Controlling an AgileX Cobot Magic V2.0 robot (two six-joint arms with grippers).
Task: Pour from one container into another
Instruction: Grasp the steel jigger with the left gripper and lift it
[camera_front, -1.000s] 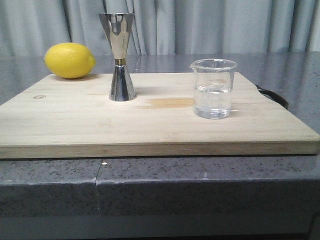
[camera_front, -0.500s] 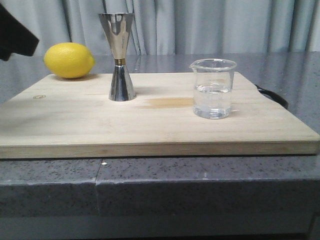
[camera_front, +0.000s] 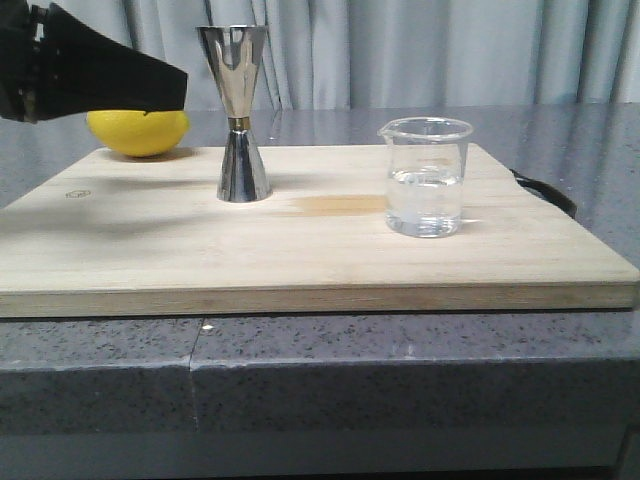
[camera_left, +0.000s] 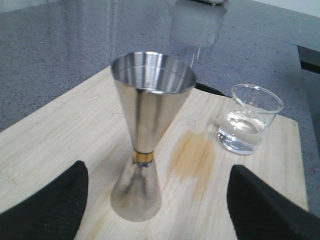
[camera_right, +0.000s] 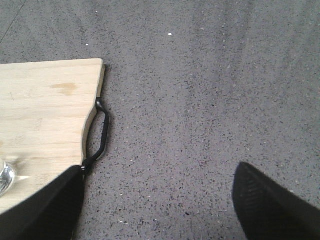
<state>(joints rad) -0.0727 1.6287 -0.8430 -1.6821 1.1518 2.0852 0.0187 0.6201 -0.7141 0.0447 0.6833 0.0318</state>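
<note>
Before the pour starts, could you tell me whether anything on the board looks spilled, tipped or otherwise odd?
One thing: a brownish stain marks the board between the jigger and the beaker; whether it is wet or dry I cannot tell. Otherwise both vessels stand upright, the beaker holds clear liquid, and the lemon rests at the back left corner.

A: Standing upright toward the far left of the board, shiny steel jigger (camera_front: 240, 112), hourglass-shaped, thin gold band at the narrow waist, wide mouth up.

B: And off to its right, well apart: clear glass beaker (camera_front: 427, 176), upright, spout at the rim, partly filled with clear liquid.
</note>
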